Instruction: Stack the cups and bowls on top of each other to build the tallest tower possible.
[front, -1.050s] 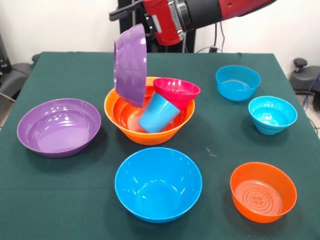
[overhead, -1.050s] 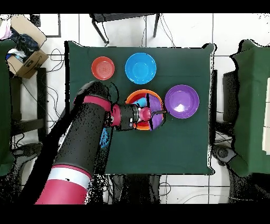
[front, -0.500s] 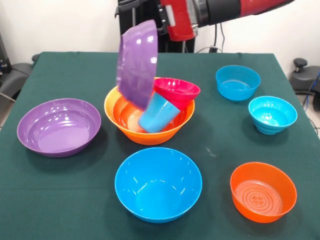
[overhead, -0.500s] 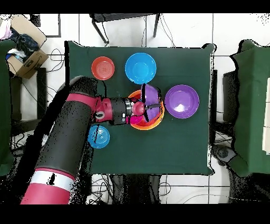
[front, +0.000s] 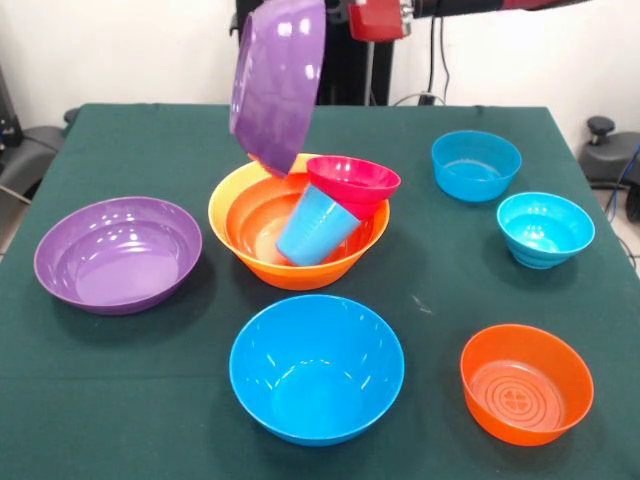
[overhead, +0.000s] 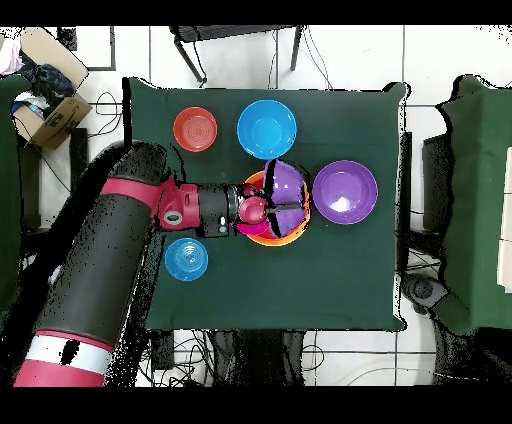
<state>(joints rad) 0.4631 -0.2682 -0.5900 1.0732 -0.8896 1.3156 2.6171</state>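
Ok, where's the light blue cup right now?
Front view: the light blue cup lies tilted inside the large orange bowl, under the magenta bowl.

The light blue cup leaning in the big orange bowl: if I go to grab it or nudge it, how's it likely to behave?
The light blue cup lies tilted inside the orange bowl, mouth up, so it would probably roll or slide on a nudge. The magenta bowl sits on its raised end and would likely topple. Its glossy, tapered wall looks stiff and light, perhaps slippery.
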